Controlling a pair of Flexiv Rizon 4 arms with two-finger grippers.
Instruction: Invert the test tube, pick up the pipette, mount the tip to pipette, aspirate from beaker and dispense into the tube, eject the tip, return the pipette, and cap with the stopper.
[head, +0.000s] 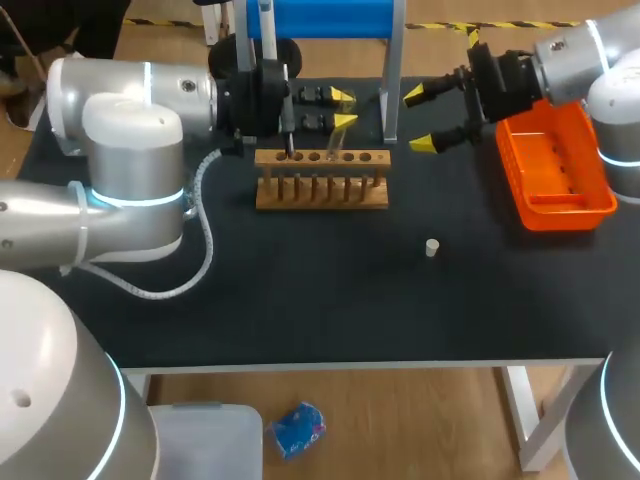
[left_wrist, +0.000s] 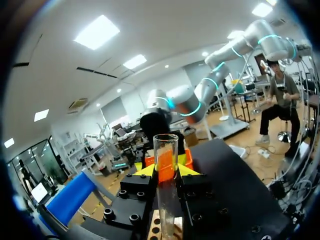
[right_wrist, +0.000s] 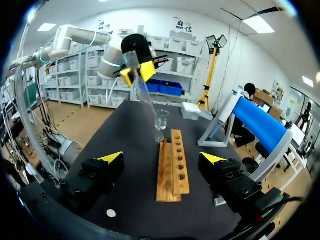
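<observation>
My left gripper (head: 343, 109) is shut on a clear glass test tube (head: 335, 142), which slants down to the wooden rack (head: 322, 180). In the left wrist view the tube (left_wrist: 166, 170) stands between the yellow tips (left_wrist: 187, 170), its open mouth pointing up, above the rack (left_wrist: 159, 229). From the right wrist, the left gripper (right_wrist: 137, 73) holds the tilted tube (right_wrist: 148, 106), its rounded end at the rack's (right_wrist: 172, 170) far end, with a glass beaker (right_wrist: 161, 119) just behind. My right gripper (head: 417, 120) is open and empty right of the rack. A small white stopper (head: 432, 247) lies on the mat.
An orange tray (head: 556, 170) sits at the right edge of the table. A blue stand (head: 320, 18) rises behind the rack, with its metal post (head: 392, 75) between the two grippers. The stopper (right_wrist: 111, 213) lies near my right gripper (right_wrist: 160, 161). A white box (right_wrist: 191, 110) stands past the beaker.
</observation>
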